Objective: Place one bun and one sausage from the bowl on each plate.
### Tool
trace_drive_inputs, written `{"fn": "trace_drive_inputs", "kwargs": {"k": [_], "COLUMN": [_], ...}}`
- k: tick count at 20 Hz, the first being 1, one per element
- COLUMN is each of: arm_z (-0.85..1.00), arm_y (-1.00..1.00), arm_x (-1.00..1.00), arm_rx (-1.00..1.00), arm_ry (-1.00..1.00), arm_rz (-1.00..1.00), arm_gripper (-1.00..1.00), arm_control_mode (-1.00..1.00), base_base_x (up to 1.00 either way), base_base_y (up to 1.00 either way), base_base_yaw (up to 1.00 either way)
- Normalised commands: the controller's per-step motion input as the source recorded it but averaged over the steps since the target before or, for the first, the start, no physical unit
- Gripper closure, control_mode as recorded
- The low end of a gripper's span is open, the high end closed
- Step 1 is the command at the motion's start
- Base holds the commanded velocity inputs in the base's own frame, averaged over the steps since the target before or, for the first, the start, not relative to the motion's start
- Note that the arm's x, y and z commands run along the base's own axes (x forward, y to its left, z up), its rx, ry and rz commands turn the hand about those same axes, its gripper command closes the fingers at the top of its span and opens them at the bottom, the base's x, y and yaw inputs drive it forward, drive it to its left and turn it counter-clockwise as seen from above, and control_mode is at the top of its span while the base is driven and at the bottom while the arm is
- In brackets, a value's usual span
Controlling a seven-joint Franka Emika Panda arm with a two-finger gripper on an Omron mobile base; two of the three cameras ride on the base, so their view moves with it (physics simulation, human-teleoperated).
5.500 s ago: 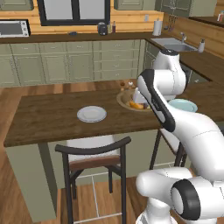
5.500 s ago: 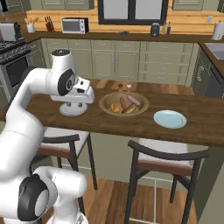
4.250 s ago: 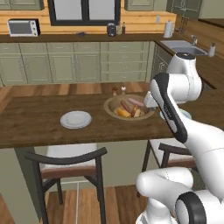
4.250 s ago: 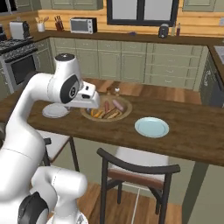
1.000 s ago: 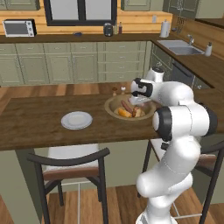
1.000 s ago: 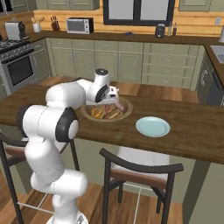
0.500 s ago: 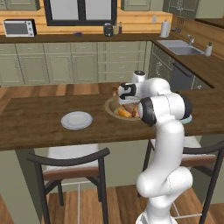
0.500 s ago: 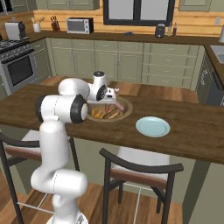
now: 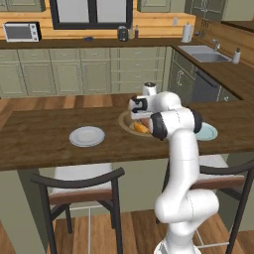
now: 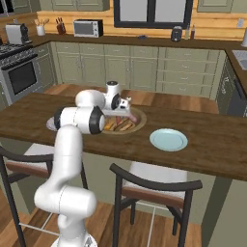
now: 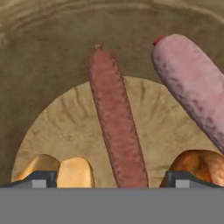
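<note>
My gripper (image 11: 111, 179) stands open low inside the tan wooden bowl (image 11: 65, 118). Its fingertips (image 11: 41, 178) sit on either side of the near end of a red-brown sausage (image 11: 116, 122), which lies lengthwise between them. A thicker pink sausage (image 11: 192, 83) lies to the right. Two golden pieces show at the lower left and a darker bun (image 11: 199, 162) at the lower right. From the base, the gripper (image 9: 138, 114) hangs over the bowl (image 9: 124, 122). The grey-white plate (image 9: 87, 136) is bare, and so is the light blue plate (image 10: 168, 139).
The bowl (image 10: 140, 123) and both plates rest on a dark wooden island counter (image 9: 39, 149). Two dark chairs (image 9: 79, 186) stand at its near edge. My own white arm hides part of the blue plate (image 9: 207, 132) and of the grey-white plate (image 10: 50, 124).
Over the last second the arm has folded upright and the hand has come down into the bowl, over the red-brown sausage. The jaws have stayed open.
</note>
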Motion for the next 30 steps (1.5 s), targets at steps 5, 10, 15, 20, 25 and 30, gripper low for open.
{"fn": "trace_drive_inputs", "kwargs": {"k": [5,10,15,20,25,30], "arm_z": [0.08,-0.20,-0.54,-0.49,-0.38,0.82], "arm_y": [0.31,0.29,0.00,-0.17,0.00,0.05], "arm_x": [-0.72,-0.60,-0.22,0.06,0.07,-0.74], "arm_rx": [-0.01,0.01,0.06,0.04,0.00,0.03], "arm_ry": [-0.10,0.10,0.13,0.03,0.00,-0.17], "arm_rz": [0.00,0.00,-0.05,-0.03,0.00,-0.01], "arm_gripper": [-1.00,-1.00,-1.00,-1.00,1.00,1.00], "arm_control_mode": [-1.00,-1.00,-1.00,-1.00,-1.00,-1.00], "base_base_x": [0.00,0.00,0.00,0.00,0.00,0.00], "base_base_y": [0.00,0.00,0.00,0.00,0.00,0.00], "base_base_yaw": [0.00,0.00,0.00,0.00,0.00,0.00]}}
